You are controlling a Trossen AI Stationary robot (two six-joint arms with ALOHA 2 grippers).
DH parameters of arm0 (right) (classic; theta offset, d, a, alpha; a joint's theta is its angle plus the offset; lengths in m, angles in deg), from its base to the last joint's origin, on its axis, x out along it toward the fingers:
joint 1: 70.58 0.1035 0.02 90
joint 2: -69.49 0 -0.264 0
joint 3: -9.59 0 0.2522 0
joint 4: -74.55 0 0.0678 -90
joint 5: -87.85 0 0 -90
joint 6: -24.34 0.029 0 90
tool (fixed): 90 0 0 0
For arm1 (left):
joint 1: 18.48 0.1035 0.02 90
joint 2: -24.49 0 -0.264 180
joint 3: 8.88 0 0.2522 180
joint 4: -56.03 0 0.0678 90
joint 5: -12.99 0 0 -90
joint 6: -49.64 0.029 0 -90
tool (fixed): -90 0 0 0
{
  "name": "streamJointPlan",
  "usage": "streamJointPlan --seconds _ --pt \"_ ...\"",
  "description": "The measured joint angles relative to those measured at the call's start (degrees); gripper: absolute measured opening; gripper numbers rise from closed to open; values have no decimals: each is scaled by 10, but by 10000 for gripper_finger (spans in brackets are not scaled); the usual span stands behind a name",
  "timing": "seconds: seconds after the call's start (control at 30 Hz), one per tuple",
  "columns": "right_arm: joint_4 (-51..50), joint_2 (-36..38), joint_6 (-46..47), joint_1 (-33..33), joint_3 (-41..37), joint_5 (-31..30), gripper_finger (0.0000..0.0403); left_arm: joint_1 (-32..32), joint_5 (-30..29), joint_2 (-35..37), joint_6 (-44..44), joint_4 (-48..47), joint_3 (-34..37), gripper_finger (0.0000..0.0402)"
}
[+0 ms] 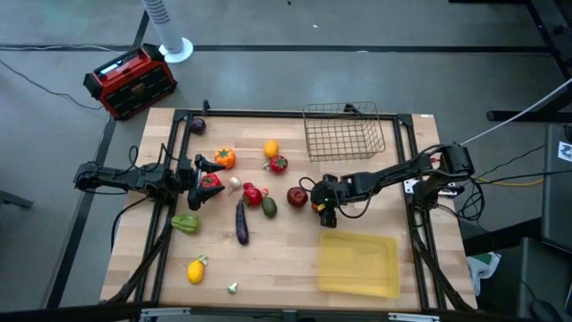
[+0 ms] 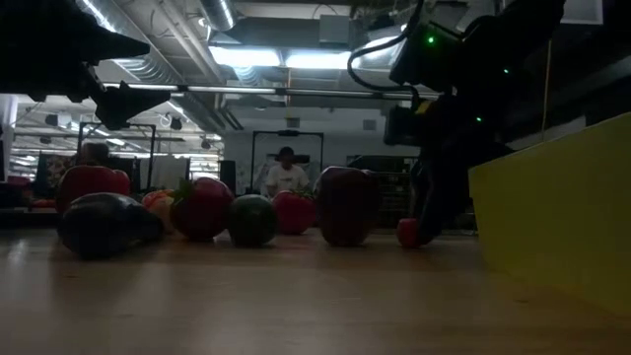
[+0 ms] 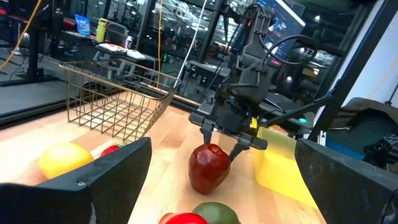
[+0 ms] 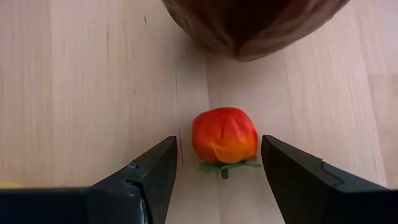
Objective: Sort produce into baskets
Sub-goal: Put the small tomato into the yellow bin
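The right tool (image 4: 217, 165), fingers spread, straddles a small tomato (image 4: 224, 135) beside the red apple (image 1: 297, 196); closing off-centre could squirt it away.

The left tool (image 1: 198, 174) waits, spread.

dark red apple (image 4: 255, 25) cut off by right wrist frame edge, tiny pale item (image 1: 232, 287) unidentifiable

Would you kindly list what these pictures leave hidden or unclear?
- Right wrist view: the dark red fruit is cut off by the top edge.
- High view: the small red tomato between the right end effector fingers is hidden by that arm.
- Low view: the yellow tray wall hides whatever lies inside.
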Motion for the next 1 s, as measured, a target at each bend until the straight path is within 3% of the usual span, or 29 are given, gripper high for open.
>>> streamJointPlan --seconds 0.3,0.7,0.87,1.0 --pt "26 0 -1 0 0 -2 229 0 0 0 0 0 0 392" --pt "23 1 -1 0 0 -5 129 0 0 0 1 0 0 392" --pt "9 13 -1 0 6 -3 114 0 0 0 1 0 0 392" --pt "-71 25 -2 0 54 14 113 0 0 0 1 0 0 392"
